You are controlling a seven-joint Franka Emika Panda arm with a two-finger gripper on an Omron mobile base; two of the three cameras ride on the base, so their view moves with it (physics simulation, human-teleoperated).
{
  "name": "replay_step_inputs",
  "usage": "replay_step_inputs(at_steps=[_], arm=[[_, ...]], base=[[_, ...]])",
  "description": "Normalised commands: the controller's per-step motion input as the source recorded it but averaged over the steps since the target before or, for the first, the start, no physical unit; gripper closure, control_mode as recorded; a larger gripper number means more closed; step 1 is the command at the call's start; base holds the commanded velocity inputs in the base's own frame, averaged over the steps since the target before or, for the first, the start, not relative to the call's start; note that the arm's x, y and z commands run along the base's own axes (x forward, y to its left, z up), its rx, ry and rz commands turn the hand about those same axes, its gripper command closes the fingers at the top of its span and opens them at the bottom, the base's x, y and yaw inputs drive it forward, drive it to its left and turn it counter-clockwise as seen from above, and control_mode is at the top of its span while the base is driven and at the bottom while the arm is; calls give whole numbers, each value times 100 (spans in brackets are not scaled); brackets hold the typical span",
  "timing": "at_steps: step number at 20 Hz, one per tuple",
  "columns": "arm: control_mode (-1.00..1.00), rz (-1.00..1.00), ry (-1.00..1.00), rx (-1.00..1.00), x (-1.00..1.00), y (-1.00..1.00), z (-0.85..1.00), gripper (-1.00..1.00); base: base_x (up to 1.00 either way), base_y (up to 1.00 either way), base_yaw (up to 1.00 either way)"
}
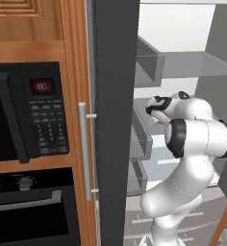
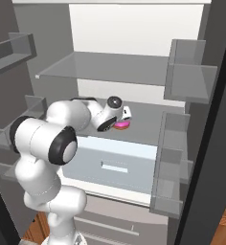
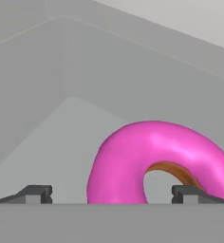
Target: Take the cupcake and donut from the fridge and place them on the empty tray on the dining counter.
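Kitchen cabinetry in warm wood takes the left of the left base view, with a black microwave (image 1: 29,113) above a built-in oven (image 1: 31,206); just right of them the open fridge (image 2: 134,28) door stands edge-on, its bar handle (image 1: 82,150) facing the camera. Further right, the white arm reaches into the fridge's interior, where grey shelves and door bins frame it on both sides. At the centre of the right base view the donut (image 2: 121,125) lies on the middle shelf (image 2: 148,119), touching or just beside the wrist's tip. The hand view puts the pink ring lower right of centre, close ahead, with the gripper (image 3: 111,194) spread wide and one dark fingertip at each lower side, likely lined up to straddle the donut. Bare shelf lies to the donut's left; the back wall stands well behind, so room beyond it looks open.
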Motion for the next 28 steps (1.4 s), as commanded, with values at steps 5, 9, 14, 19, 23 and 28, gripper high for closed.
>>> replay_step_inputs(at_steps=[5,9,14,19,23,28], arm=[[-100,0,4,0,-5,-8,-69,-100],[-100,0,6,0,4,-1,-66,100],[-100,0,-2,0,-30,-9,-36,100],[-100,4,-10,0,-91,-23,22,100],[-100,8,-2,0,-95,-13,96,100],[-100,15,0,-2,-99,-8,100,100]], base=[[0,0,0],[0,0,0],[0,0,0],[0,0,0],[0,0,0],[0,0,0]])
